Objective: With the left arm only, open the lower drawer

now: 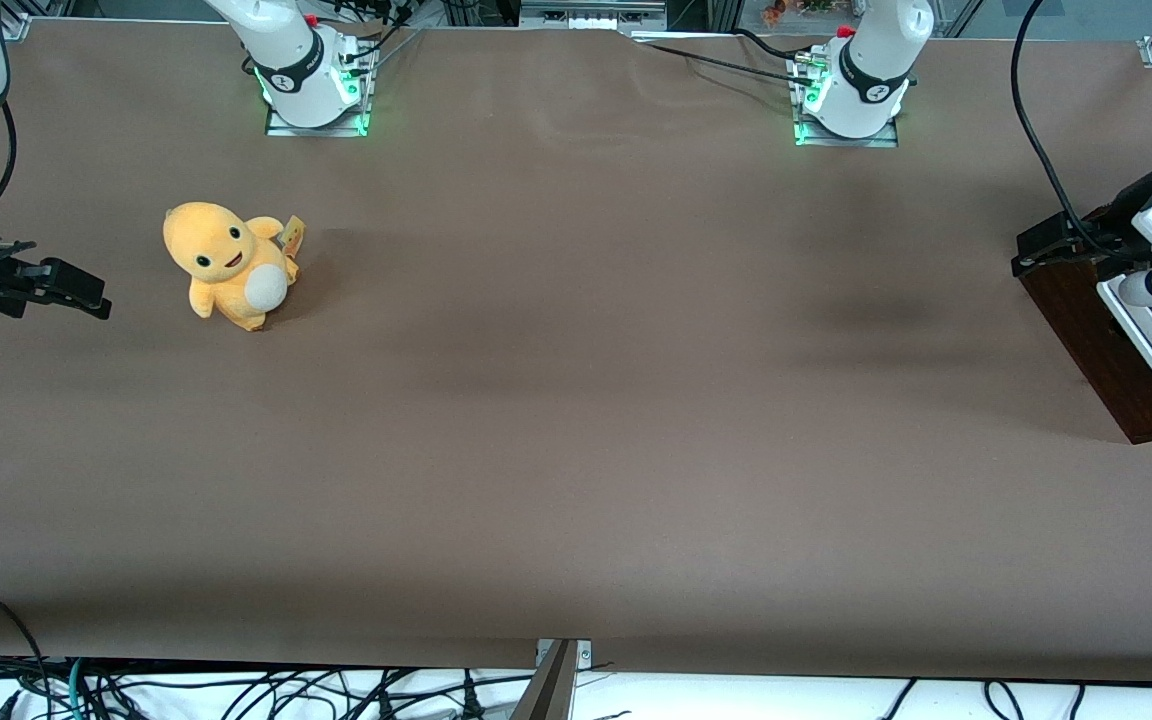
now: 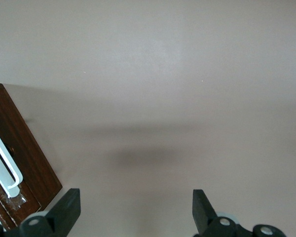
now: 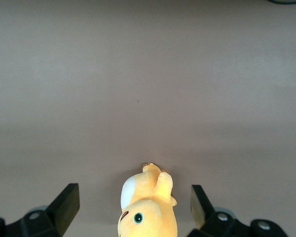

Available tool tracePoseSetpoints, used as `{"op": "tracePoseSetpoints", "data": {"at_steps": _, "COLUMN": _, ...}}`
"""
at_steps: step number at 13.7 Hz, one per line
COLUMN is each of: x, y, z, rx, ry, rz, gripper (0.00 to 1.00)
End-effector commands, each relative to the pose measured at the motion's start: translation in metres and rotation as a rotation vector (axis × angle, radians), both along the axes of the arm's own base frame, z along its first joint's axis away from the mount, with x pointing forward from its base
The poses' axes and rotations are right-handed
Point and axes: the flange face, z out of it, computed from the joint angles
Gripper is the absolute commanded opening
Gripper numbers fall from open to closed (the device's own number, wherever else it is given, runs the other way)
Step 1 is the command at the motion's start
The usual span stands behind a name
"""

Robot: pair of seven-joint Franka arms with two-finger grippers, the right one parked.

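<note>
- Nearest my front camera is bare brown tabletop [image 1: 576, 450].
- My hand [image 2: 135, 210] hovers above the tabletop, fingers [image 2: 69, 207] spread apart, gripping nothing.
- The lower drawer [image 1: 1101, 330] sits at the working arm's end, white handle [image 2: 2, 163] just beside the hand.
- A yellow plush toy [image 1: 228, 265] sits toward the parked arm's end.

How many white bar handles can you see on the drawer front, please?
1: the white bar handle on the lower drawer, beside the left arm's gripper, whose jaws are open.
</note>
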Motion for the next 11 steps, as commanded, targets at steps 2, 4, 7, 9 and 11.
{"op": "tracePoseSetpoints", "data": {"at_steps": 2, "x": -0.006, "y": -0.003, "z": -0.004, "rx": -0.007, "ry": 0.036, "rz": 0.013, "gripper": 1.0}}
{"op": "tracePoseSetpoints", "data": {"at_steps": 4, "x": -0.007, "y": -0.001, "z": -0.014, "rx": -0.007, "ry": 0.086, "rz": 0.018, "gripper": 1.0}}
{"op": "tracePoseSetpoints", "data": {"at_steps": 7, "x": -0.004, "y": 0.0, "z": -0.035, "rx": -0.005, "ry": 0.163, "rz": 0.02, "gripper": 1.0}}
{"op": "tracePoseSetpoints", "data": {"at_steps": 9, "x": -0.003, "y": 0.003, "z": -0.053, "rx": 0.044, "ry": 0.232, "rz": 0.017, "gripper": 1.0}}
{"op": "tracePoseSetpoints", "data": {"at_steps": 11, "x": 0.002, "y": 0.001, "z": -0.08, "rx": 0.191, "ry": 0.304, "rz": 0.073, "gripper": 1.0}}
